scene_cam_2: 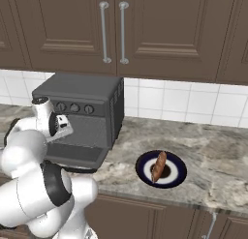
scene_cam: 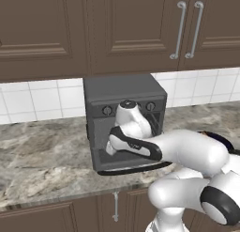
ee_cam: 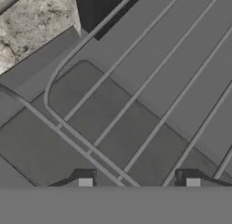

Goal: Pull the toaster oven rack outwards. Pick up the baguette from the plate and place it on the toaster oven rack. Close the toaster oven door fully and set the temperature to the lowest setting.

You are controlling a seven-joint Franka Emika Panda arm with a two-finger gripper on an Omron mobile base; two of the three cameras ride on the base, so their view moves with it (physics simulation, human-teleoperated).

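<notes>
A: Report tool status.
B: One tool [ee_cam: 138, 182]; in the hand view its two tips [ee_cam: 84, 182] stand apart with nothing between them, just above the toaster oven rack [ee_cam: 136, 96].
A: Item count, near to far?
B: One plate [scene_cam_2: 177, 177] on the counter [scene_cam_2: 213, 156], carrying one baguette [scene_cam_2: 158, 166]. One toaster oven [scene_cam_2: 85, 110] to the plate's left, its toaster oven door [scene_cam: 126, 163] folded down. Four knobs [scene_cam: 107, 111] on the front panel. Two cabinet handles [scene_cam: 180, 29] behind, above the oven.
A: Legible markings?
B: No writing can be read.
</notes>
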